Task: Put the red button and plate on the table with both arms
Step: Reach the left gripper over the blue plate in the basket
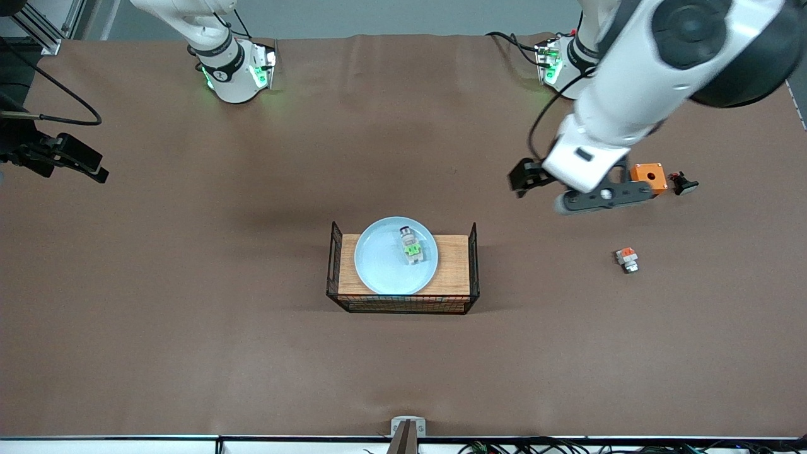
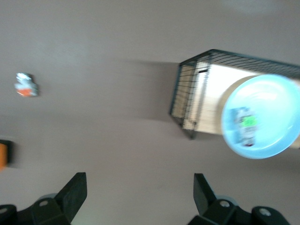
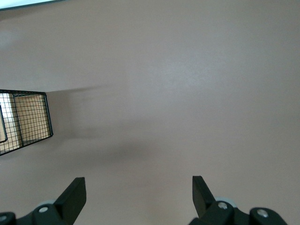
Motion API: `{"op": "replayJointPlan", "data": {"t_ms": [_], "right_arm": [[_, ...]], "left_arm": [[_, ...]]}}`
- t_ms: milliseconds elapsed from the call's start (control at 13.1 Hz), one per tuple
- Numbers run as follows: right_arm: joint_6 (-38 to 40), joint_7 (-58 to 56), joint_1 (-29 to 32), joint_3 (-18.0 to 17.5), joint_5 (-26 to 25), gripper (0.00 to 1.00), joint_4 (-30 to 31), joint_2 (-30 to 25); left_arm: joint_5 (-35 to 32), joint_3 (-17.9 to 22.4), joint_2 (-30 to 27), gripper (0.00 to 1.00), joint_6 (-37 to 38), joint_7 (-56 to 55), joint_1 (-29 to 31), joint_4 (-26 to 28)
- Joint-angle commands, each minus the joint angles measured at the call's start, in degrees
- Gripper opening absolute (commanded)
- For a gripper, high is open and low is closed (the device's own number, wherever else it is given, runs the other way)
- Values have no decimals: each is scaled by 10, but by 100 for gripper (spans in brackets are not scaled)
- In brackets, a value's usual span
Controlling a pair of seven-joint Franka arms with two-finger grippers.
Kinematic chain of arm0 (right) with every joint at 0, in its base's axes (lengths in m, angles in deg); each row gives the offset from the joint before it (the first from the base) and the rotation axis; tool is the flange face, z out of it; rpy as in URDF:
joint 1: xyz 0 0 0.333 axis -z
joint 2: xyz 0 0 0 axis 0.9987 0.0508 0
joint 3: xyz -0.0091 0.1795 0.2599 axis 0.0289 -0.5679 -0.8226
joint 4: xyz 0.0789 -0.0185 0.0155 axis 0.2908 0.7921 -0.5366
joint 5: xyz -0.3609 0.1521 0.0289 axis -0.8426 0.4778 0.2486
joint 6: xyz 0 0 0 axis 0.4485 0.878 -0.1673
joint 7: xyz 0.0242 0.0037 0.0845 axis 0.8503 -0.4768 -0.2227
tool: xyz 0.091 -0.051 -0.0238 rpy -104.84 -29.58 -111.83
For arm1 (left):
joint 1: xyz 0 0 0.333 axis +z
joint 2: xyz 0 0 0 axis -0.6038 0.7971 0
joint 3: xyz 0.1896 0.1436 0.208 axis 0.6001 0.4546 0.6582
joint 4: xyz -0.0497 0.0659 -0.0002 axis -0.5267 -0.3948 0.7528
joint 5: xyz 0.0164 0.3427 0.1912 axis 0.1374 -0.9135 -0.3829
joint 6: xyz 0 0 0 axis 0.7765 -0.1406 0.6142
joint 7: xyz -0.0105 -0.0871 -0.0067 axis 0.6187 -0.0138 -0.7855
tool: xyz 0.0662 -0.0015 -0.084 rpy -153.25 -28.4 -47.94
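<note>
The pale blue plate (image 1: 378, 268) lies on the wooden board (image 1: 452, 265) at the middle of the brown table (image 1: 252, 366). The red button (image 1: 411, 246), with its green block, lies in the plate. Both also show in the left wrist view: the plate (image 2: 274, 140) and the button (image 2: 247, 125). My left gripper (image 1: 602, 197) is open and empty, up over the table toward the left arm's end, apart from the board; in its own view (image 2: 139, 190) only cloth lies between the jaws. My right gripper (image 1: 94, 170) is open and empty over the right arm's end (image 3: 138, 190).
The board has black wire ends (image 1: 334, 268), one showing in the right wrist view (image 3: 28, 119). An orange box (image 1: 650, 176), a black-bodied button (image 1: 683, 184) and a small part with an orange-red block (image 1: 627, 258) lie at the left arm's end.
</note>
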Motion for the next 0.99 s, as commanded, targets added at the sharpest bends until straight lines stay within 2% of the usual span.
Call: {"op": "replayJointPlan", "data": {"t_ms": [0, 153, 305, 534, 763, 916], "right_arm": [[3, -6, 0, 0, 1, 100, -11, 5], [3, -6, 0, 0, 0, 100, -12, 5], [3, -6, 1, 0, -1, 100, -12, 5], [3, -6, 1, 0, -1, 100, -12, 5], [3, -6, 1, 0, -1, 100, -12, 5], [3, -6, 1, 0, -1, 100, -12, 5]], "left_arm": [[6, 4, 49, 100, -46, -92, -48, -32], [5, 10, 92, 99, -92, -135, -86, -48], [-8, 18, 146, 99, -102, -143, -121, -84], [-22, 87, 189, 98, -168, -149, -192, -87], [-22, 155, 228, 92, -208, -145, -254, -87], [-22, 179, 247, 90, -226, -143, -276, -88]]}}
